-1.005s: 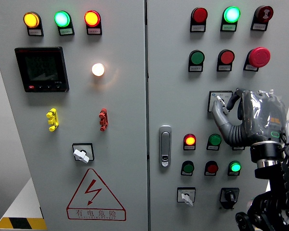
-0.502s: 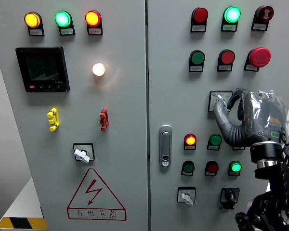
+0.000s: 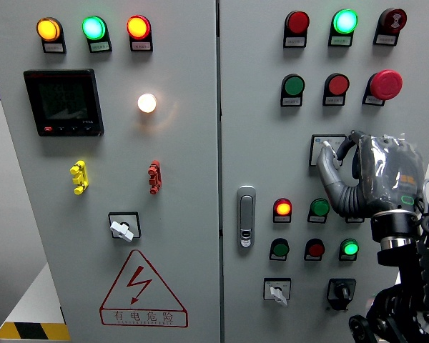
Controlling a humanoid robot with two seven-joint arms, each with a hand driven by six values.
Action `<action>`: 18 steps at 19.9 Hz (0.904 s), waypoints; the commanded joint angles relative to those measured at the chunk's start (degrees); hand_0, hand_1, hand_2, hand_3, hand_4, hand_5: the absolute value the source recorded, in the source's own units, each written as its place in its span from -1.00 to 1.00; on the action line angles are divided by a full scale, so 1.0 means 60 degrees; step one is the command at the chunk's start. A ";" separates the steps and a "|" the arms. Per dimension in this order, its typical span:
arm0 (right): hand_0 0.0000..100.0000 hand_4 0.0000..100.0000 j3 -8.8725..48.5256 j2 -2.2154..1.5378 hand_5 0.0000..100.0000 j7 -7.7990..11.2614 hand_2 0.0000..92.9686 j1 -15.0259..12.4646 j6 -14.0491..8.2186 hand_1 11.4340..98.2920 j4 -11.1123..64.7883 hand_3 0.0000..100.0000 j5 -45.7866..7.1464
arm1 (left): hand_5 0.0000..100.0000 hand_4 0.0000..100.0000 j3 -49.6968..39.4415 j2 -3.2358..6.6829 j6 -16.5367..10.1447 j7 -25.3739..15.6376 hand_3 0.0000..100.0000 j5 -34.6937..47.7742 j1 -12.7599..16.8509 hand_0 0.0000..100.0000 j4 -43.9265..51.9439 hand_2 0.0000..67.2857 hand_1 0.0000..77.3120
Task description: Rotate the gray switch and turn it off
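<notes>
head view: my right hand is up on the panel, fingers curled round the gray switch right of centre, thumb under, fingertip on the knob. looks pinched on it, but my palm hides part of the grip. left hand out of view. risk: knob is small, a shallow pinch could slip mid-turn and leave it on. lit red lamp and green button sit just below-left; a sliding finger could bump them.
</notes>
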 commanded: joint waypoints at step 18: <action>0.41 1.00 -0.0014 -0.0029 0.93 -0.0070 0.37 -0.0113 -0.0029 -0.64 0.0090 0.99 -0.0005 | -0.75 -0.76 0.0000 0.0000 0.0004 0.0002 -0.59 0.0003 0.0000 -1.00 0.0000 -0.70 -1.00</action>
